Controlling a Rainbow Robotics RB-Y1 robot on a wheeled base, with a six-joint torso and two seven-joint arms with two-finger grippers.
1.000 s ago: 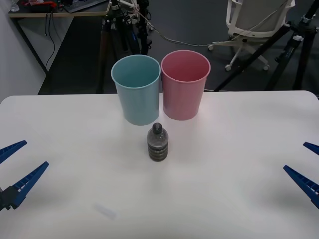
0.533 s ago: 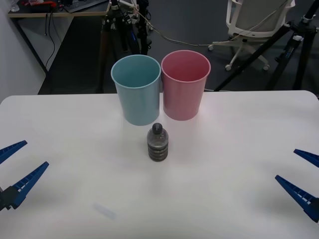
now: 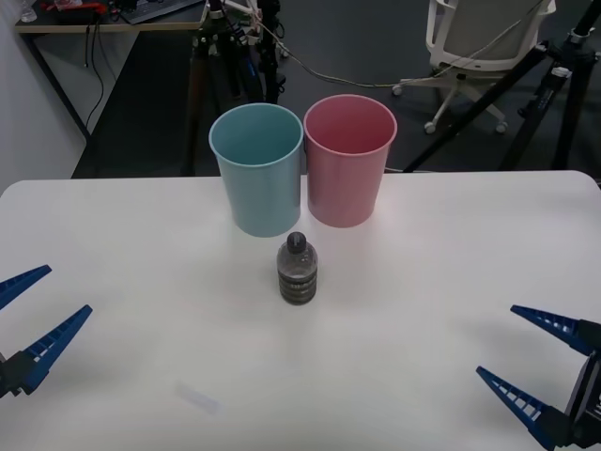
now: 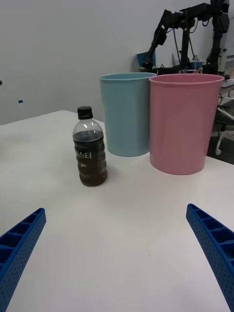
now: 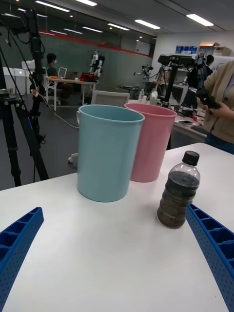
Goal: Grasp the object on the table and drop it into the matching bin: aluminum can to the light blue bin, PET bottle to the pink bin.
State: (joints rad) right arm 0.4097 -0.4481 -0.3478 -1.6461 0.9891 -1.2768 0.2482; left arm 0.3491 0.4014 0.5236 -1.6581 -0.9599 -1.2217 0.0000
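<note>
Clear PET bottle (image 4: pixel 89 148), dark label, white lettering unreadable.

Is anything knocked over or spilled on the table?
No. The PET bottle stands upright with its cap on, and the light blue bin and pink bin both stand straight on the table. Nothing spilled.

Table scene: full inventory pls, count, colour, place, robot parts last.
PET bottle: 1, clear with dark cap and dark contents, upright mid-table, just in front of the bins.
light blue bin: 1, light blue, far side of table, robot's left of the pink one.
pink bin: 1, pink, beside the blue bin.
table: 1, white.
left hand: 1, blue fingers, open, near left table edge.
right hand: 1, blue fingers, open, near right, low over table.
</note>
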